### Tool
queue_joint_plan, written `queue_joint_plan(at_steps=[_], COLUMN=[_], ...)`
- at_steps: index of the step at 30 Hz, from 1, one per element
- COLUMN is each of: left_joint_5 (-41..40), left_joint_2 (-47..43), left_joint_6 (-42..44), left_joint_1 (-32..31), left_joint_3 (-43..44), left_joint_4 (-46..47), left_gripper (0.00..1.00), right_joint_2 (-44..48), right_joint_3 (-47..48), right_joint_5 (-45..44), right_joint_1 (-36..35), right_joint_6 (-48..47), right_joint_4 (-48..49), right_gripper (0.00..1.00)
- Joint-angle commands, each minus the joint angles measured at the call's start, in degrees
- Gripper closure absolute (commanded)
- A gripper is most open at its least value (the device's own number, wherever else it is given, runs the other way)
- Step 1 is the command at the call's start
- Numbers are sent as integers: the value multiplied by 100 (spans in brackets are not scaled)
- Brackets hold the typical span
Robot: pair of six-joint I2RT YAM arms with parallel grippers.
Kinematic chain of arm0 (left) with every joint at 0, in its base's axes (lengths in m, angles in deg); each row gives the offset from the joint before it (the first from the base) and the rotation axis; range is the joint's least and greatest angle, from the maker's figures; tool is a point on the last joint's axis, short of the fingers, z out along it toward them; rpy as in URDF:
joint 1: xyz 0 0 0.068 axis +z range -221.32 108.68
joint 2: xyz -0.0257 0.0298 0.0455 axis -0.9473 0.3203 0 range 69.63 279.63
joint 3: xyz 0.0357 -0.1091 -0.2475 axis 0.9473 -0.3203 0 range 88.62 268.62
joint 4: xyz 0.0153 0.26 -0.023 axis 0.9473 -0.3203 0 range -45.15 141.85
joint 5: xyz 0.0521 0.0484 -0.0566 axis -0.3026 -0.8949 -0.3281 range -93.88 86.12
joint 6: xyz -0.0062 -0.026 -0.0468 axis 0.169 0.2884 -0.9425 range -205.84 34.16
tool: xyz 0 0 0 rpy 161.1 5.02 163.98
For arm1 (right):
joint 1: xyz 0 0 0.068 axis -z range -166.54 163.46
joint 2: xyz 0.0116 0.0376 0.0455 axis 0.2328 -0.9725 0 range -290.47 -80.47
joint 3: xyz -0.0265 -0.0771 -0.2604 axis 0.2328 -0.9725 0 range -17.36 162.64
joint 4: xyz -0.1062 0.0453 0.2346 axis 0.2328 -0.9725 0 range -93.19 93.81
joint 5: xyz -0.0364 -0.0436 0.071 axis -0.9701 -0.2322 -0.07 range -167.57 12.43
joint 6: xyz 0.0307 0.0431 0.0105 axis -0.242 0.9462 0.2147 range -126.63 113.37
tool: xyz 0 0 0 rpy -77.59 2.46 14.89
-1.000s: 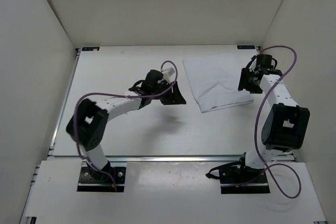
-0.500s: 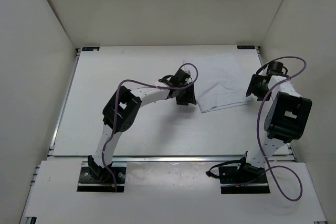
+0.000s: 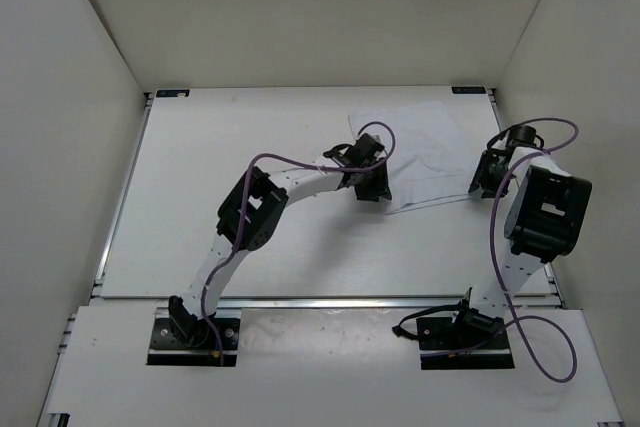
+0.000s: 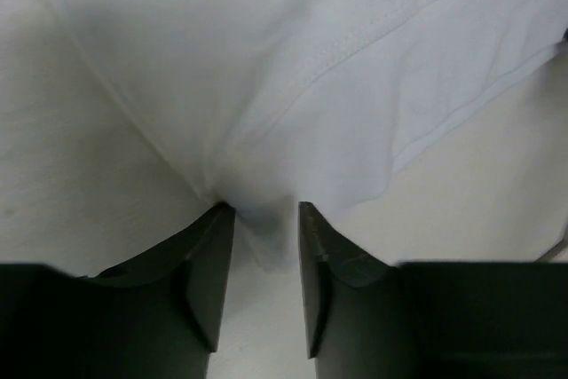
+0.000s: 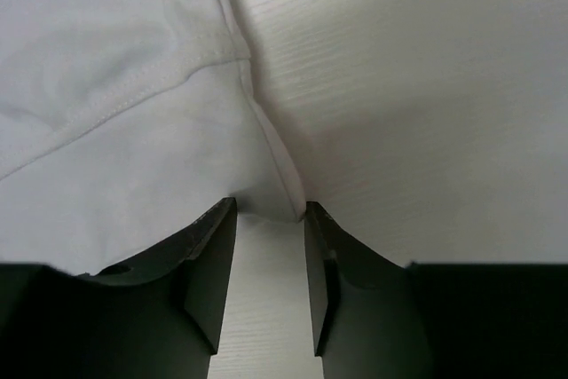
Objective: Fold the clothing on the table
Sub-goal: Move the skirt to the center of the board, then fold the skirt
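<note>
At the near edge of the table the two arms are bolted, and each is stretched toward the far right part, where the clothing is spread, slightly rumpled. The left gripper is placed at the cloth's near left edge; its jaws are seen parted, with a bunched fold of fabric lying between the fingers. The right gripper is placed at the near right corner, its jaws likewise parted around that corner and not clamped on it

White table; clothing lies far right.
</note>
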Motion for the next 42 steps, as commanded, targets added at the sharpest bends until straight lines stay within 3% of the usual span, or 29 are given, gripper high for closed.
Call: queue_joint_plan(at_steps=[1, 2, 3, 4, 8, 13, 17, 22, 26, 35, 39, 42], left_joint_5=[-97, 34, 88, 201, 247, 316, 397, 378, 553, 853, 1414, 1337], left_joint_2=[459, 678, 845, 925, 497, -1565, -2946, -4467, -5460, -8115, -8610, -8304], left_joint_6=[42, 103, 113, 139, 376, 543, 1183, 1712, 1765, 860, 965, 860], left_joint_1=[-99, -107, -99, -90, 33, 839, 1560, 1826, 1782, 1510, 2106, 2265], left_joint_3=[693, 948, 1194, 1214, 477, -2629, -4266, -5700, -6474, -7917, -8042, -7438], left_joint_4=[-671, -803, -935, -971, -744, 372, 189, -268, -549, -1094, -1384, -1298], left_gripper=[58, 80, 93, 100, 100, 100, 100, 100, 100, 100, 100, 100], right_joint_2=[-142, -238, -205, -196, -12, 612, 1209, 1947, 2878, 5136, 5771, 5458], right_joint_3=[93, 119, 128, 102, -65, -565, -1136, -2154, -2710, -4239, -4285, -3505], right_joint_5=[163, 216, 260, 269, 453, 567, 682, 682, 577, 980, 1586, 1920], right_joint_1=[-6, -23, -67, -93, -497, -1611, -2797, -3678, -4109, -5120, -4911, -4473], right_joint_6=[3, 21, -5, -6, 30, 459, 1021, 1760, 2094, 3123, 3010, 2545], right_joint_4=[135, 126, 100, 65, -40, 29, 196, 381, 110, -620, -1007, -1130], right_gripper=[68, 85, 100, 100, 100, 100, 100, 100, 100, 100, 100, 100])
